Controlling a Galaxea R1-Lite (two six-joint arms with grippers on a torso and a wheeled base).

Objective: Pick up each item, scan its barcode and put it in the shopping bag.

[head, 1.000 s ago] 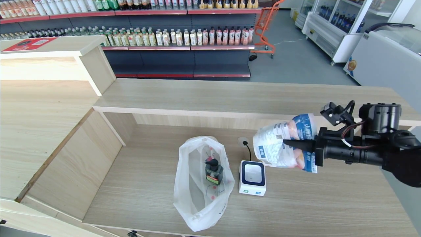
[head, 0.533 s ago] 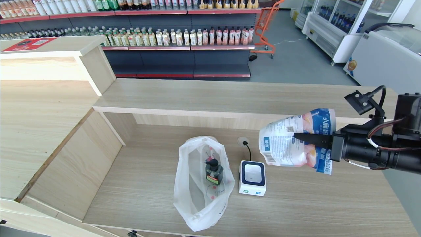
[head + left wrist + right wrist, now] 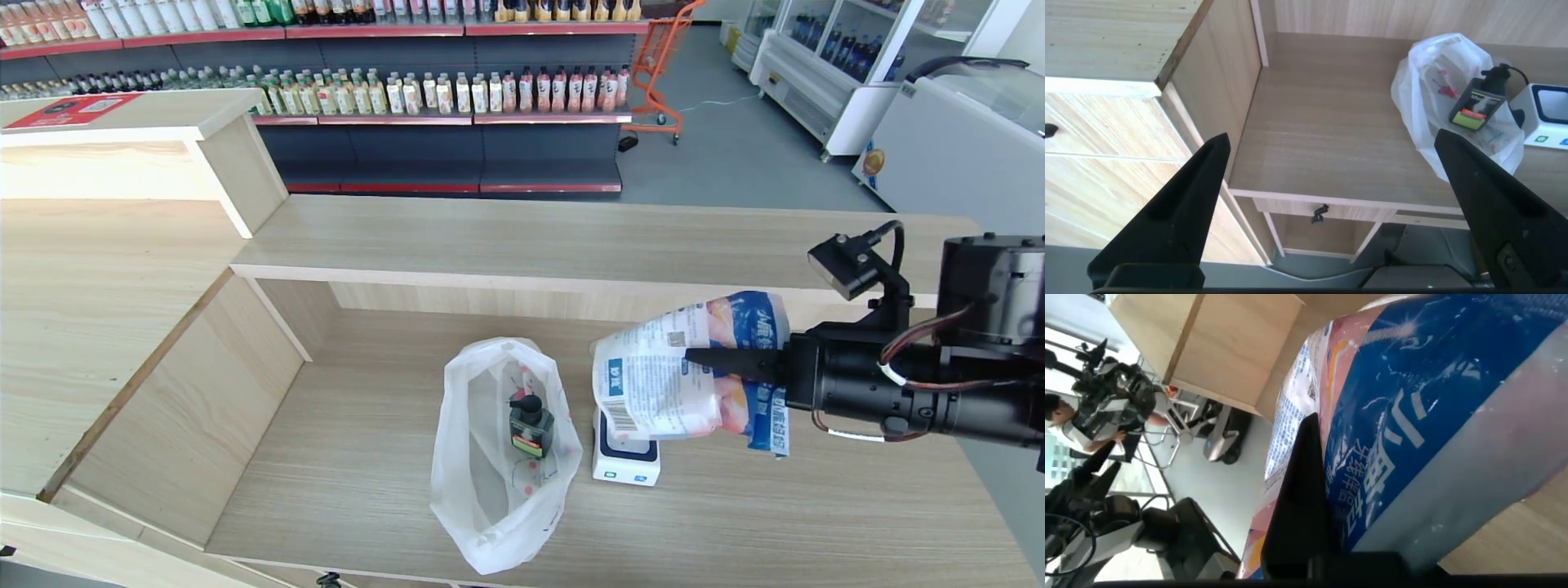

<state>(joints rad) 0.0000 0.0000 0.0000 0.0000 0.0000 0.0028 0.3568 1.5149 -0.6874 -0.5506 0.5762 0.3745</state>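
Right gripper (image 3: 704, 359) clamped on blue-and-white plastic snack pouch (image 3: 653, 384), held just above small white box scanner (image 3: 624, 467), right of translucent white shopping bag (image 3: 478, 498). Barcode (image 3: 622, 416) at pouch's near-left corner seems to face up. Carry pouch left to shopping bag, let it go there.

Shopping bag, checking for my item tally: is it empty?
No, a dark pump bottle sits inside the white shopping bag on the counter.
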